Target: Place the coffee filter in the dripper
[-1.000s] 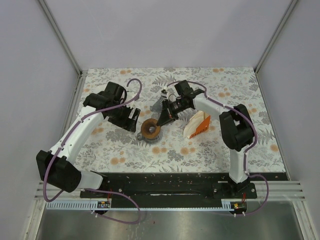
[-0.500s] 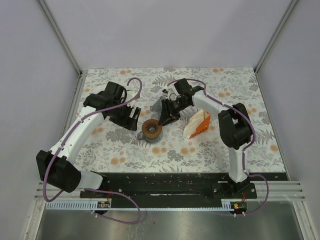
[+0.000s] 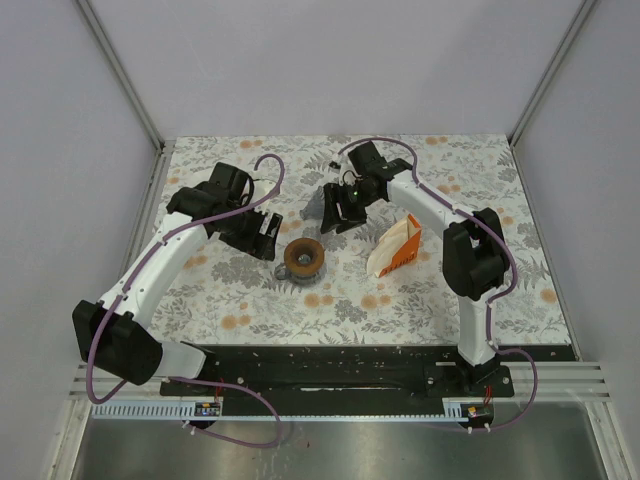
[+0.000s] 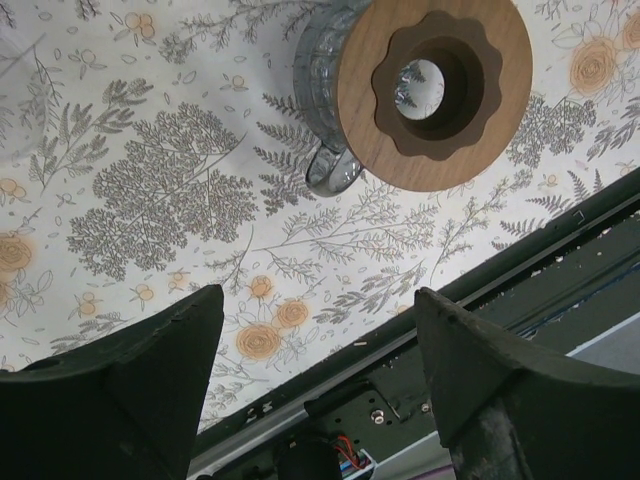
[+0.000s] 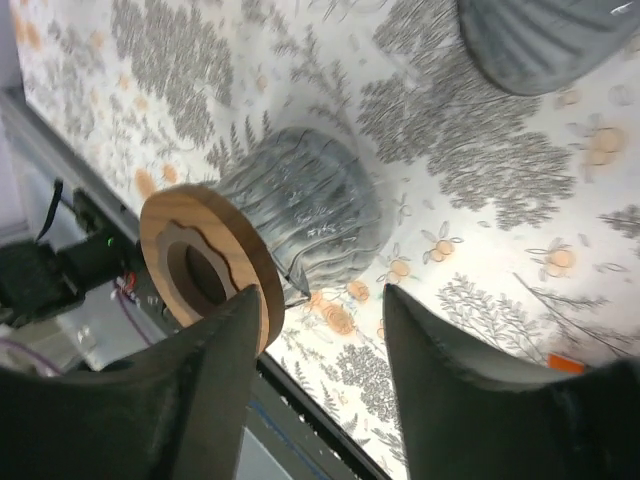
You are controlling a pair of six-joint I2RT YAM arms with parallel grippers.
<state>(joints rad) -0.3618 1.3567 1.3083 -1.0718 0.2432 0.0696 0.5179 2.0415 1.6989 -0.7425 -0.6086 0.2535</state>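
Over the last second the right gripper has let go of the dripper and drawn back to the dripper's far side. Its jaws, pinched together at the rim before, now stand apart with nothing between them. In the right wrist view the fingers frame the dripper from a short way off without touching it. The dripper has settled from a slight tilt. It rests on the floral table with its wooden ring facing the overhead camera, ribbed glass body beneath and handle to one side. The left gripper hovers just left of the dripper and a little beyond it, released and spread wide around empty air. Its wrist view looks down on the wooden ring from nearby. The coffee filter pack, white with an orange label, lies on the table to the dripper's right, clearly apart from it and held by neither gripper. A grey ribbed object sits beyond the dripper, near the right gripper.
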